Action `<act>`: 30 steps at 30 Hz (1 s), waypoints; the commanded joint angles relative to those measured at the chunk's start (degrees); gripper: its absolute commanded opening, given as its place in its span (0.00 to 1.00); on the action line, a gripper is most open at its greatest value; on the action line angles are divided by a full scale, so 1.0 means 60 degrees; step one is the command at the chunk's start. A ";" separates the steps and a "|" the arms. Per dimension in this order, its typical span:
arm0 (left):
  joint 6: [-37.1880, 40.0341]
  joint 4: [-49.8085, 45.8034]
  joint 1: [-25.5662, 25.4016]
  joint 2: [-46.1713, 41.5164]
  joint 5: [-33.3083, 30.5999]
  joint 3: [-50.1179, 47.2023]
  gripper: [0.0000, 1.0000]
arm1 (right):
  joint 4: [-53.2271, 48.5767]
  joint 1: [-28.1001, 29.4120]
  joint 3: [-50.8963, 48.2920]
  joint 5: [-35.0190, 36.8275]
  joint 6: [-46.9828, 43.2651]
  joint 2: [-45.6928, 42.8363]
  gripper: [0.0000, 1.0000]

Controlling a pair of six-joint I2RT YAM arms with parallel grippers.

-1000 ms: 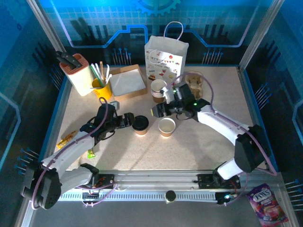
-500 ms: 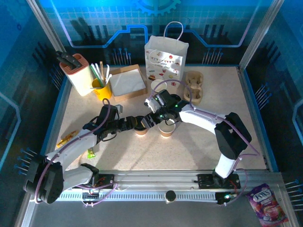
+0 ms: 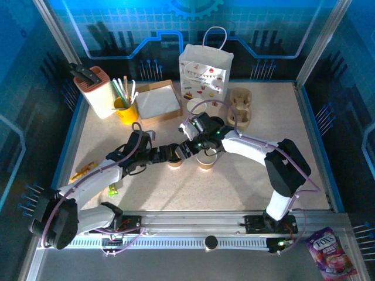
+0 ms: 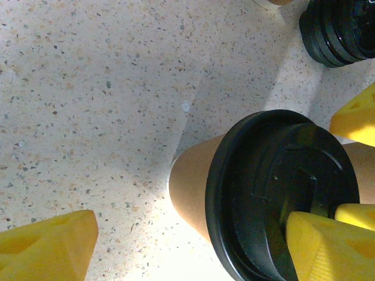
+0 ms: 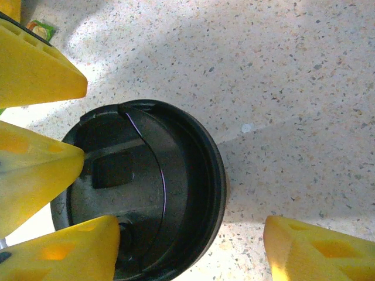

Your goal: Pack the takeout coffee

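A takeout coffee cup (image 3: 174, 158) with a black lid (image 4: 281, 193) and tan wall stands mid-table. Both grippers crowd it. My left gripper (image 3: 163, 156) comes from the left and is open. In the left wrist view, one of its fingers (image 4: 328, 249) hangs over the lid and the other sits wide on the bare table. My right gripper (image 3: 184, 147) reaches from the right, open. Its one finger (image 5: 64, 252) is over the lid (image 5: 140, 193) and the other stands clear beside it. An uncovered cup (image 3: 206, 158) stands just to the right.
A stack of black lids (image 4: 340, 29) lies close behind the cup. The pulp carrier (image 3: 240, 108) and the white paper bag (image 3: 205, 70) stand at the back. A napkin box (image 3: 158, 100), a yellow straw holder (image 3: 125, 110) and a knife block (image 3: 96, 88) are back left.
The right gripper swung left from the cups at the back down onto the lidded cup. The left gripper pushed right up to that cup. Little has moved in the last half second.
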 commanded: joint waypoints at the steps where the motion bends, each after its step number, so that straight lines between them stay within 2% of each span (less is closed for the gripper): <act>1: 0.0391 -0.0723 -0.0210 0.0343 -0.0750 -0.0190 0.84 | -0.0263 0.0074 -0.0615 0.0578 -0.0238 0.0336 0.65; 6: 0.0391 -0.0704 -0.0233 0.0190 -0.0873 -0.0183 0.84 | -0.0138 0.0022 -0.0559 0.0302 -0.0093 0.0148 0.63; 13: -0.0031 0.0090 -0.0232 -0.0594 -0.0245 -0.0041 0.84 | 0.0528 -0.0191 0.0115 -0.0930 0.0834 -0.0368 0.65; 19: 0.0027 0.0014 -0.0232 -0.0711 -0.0269 -0.0070 0.84 | 0.0663 -0.0425 0.0402 -0.0941 0.1073 -0.0043 0.65; 30: 0.0248 -0.0101 -0.0369 0.0008 -0.0390 -0.0123 0.84 | 0.0549 -0.0511 0.0307 -0.0404 0.0877 0.0537 0.60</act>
